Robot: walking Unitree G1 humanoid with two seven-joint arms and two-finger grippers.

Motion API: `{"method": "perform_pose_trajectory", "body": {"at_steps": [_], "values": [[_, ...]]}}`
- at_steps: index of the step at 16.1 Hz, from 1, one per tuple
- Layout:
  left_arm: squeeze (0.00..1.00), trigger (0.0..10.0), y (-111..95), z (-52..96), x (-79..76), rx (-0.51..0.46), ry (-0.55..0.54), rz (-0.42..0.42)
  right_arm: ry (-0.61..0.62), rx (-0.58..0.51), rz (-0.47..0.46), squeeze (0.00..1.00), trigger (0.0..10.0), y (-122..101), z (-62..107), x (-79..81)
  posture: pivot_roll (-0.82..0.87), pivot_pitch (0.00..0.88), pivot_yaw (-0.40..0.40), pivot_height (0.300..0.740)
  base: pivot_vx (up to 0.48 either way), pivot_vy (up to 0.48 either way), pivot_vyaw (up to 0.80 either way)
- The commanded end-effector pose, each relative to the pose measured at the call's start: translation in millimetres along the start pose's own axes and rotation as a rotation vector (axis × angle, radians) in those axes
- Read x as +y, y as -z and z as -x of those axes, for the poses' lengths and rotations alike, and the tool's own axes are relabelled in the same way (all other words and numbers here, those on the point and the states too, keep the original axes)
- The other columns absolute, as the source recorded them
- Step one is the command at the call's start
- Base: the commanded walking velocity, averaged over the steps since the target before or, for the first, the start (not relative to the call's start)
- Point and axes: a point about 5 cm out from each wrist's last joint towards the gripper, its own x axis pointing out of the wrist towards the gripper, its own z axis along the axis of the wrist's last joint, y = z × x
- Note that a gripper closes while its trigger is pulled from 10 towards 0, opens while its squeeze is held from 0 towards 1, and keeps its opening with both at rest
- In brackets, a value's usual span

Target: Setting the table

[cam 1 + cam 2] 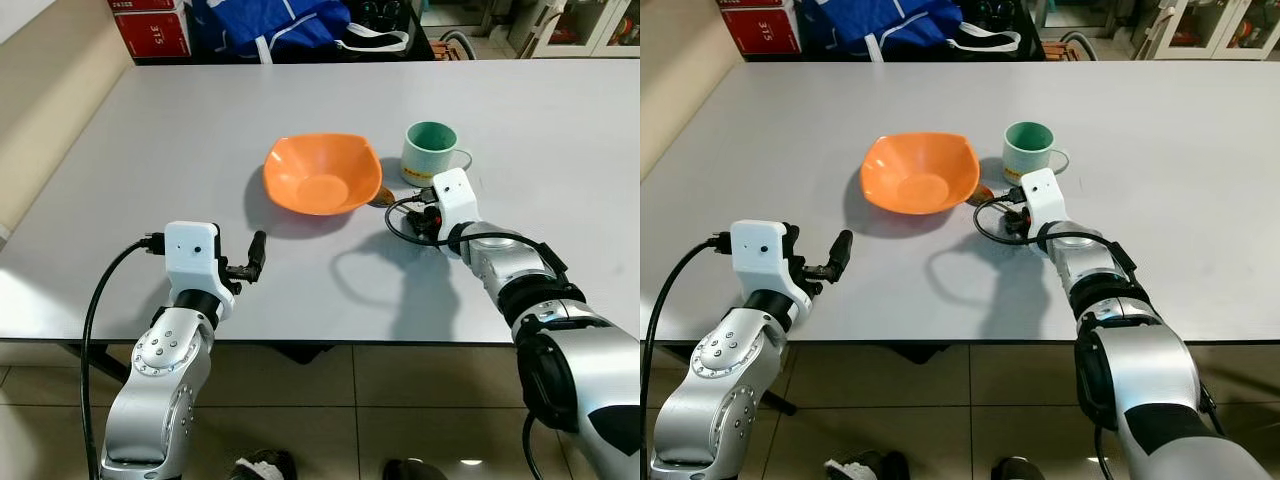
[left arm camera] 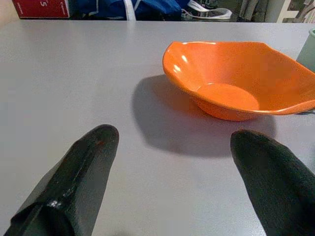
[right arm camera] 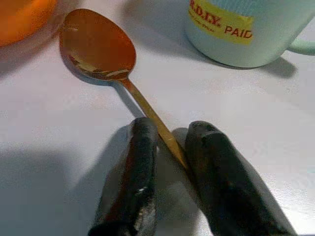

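Observation:
An orange bowl sits in the middle of the grey table, with a mint-green mug just to its right. Between them lies a golden spoon, its scoop low over the table beside the bowl's rim. My right gripper is shut on the spoon's handle, close in front of the mug. Near the table's front edge, to the left and in front of the bowl, my left gripper is open with nothing between its fingers.
Red boxes and a blue bag stand beyond the table's far edge. A beige wall runs along the left side. The table's front edge lies just under my arms, with tiled floor below.

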Motion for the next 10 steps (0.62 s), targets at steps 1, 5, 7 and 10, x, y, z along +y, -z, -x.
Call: {"method": "perform_pose_trajectory", "body": {"at_steps": [1,5,7,10], "values": [[0.0,10.0,0.0,-1.9,-0.5,-0.001,0.007,-0.002,0.042,0.101,-0.015,0.0,0.0,31.0,4.3,-5.0,-0.07,0.119,0.063,0.74,0.0,0.0,0.0],[0.0,10.0,0.4,-3.1,-1.6,-0.002,0.01,0.0,0.11,0.043,-0.005,0.0,0.0,25.0,6.7,-15.2,-0.08,0.122,0.06,0.74,0.0,0.0,0.0],[0.0,10.0,0.8,-2.7,-1.6,-0.002,0.008,0.002,0.114,0.026,-0.018,0.0,0.0,23.6,7.8,-18.1,-0.08,0.123,0.059,0.74,0.0,0.0,0.0],[0.0,10.0,1.8,-2.9,-2.2,0.001,0.011,0.004,0.066,0.03,-0.007,0.0,0.0,29.0,8.6,-15.5,-0.08,0.123,0.06,0.74,0.0,0.0,0.0]]}}
